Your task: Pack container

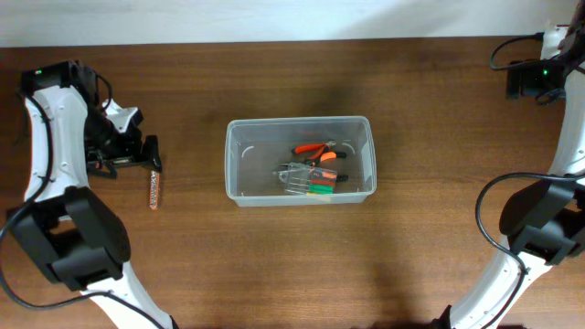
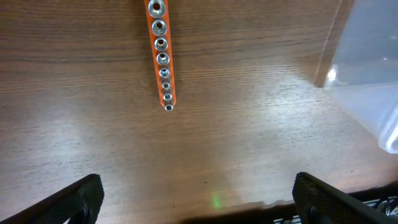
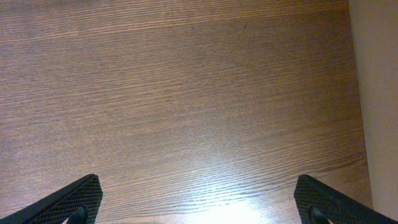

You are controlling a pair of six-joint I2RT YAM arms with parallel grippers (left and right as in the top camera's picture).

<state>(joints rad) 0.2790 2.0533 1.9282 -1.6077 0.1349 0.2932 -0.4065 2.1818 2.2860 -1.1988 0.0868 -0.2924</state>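
The container (image 1: 234,163), a clear plastic tub, stands at the table's middle. Inside it lie orange-handled pliers (image 1: 318,152) and a green-handled tool (image 1: 320,189) beside a small clear piece. Left of the tub an orange socket rail (image 1: 154,190) lies on the wood; it also shows as a socket rail (image 2: 161,56) in the left wrist view, ahead of the fingers. My left gripper (image 1: 148,155) hovers just behind that rail, open and empty (image 2: 199,199). A corner of the container (image 2: 367,81) sits at that view's right. My right gripper (image 1: 528,80) is at the far right corner, open (image 3: 199,199) over bare wood.
Cables (image 1: 512,50) trail near the right arm at the back right corner. The table's edge (image 3: 356,93) runs down the right side of the right wrist view, with a pale surface beyond it.
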